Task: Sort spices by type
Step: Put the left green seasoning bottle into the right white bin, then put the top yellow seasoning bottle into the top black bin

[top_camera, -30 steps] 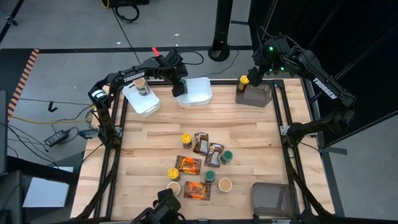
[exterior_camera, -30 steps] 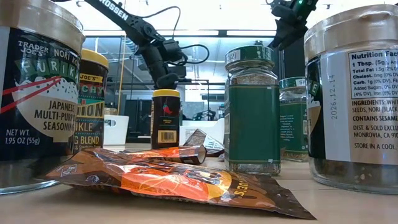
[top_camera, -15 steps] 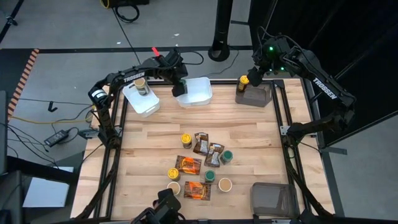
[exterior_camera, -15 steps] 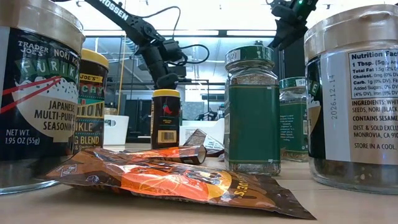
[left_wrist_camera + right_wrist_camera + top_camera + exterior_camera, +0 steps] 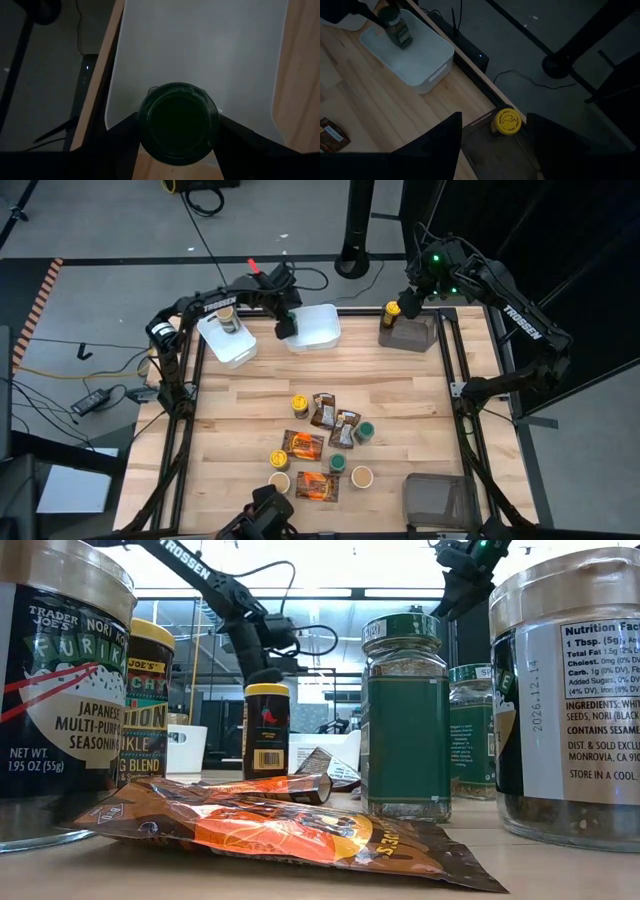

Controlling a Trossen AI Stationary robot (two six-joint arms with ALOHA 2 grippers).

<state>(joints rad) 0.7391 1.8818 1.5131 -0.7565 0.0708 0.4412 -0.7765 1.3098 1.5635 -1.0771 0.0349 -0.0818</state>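
Most spices lie clustered at the table's six o'clock: upright round jars, yellow-lidded, green-lidded and tan-lidded, among flat orange-and-brown foil packets. Toward twelve o'clock stand a tan-lidded jar and a yellow-lidded jar. Another green-lidded jar hangs clamped.

A light butcher-block wooden table top framed by black metal rails is seen from above, with two white square plastic tubs at its far edge: one at the far left corner, the other just beside it toward the middle. Two grey-brown square bins are noted on the right side, one at the far corner and one at the near corner. On the grey floor beyond the table, black cables and a round black post base are visible.
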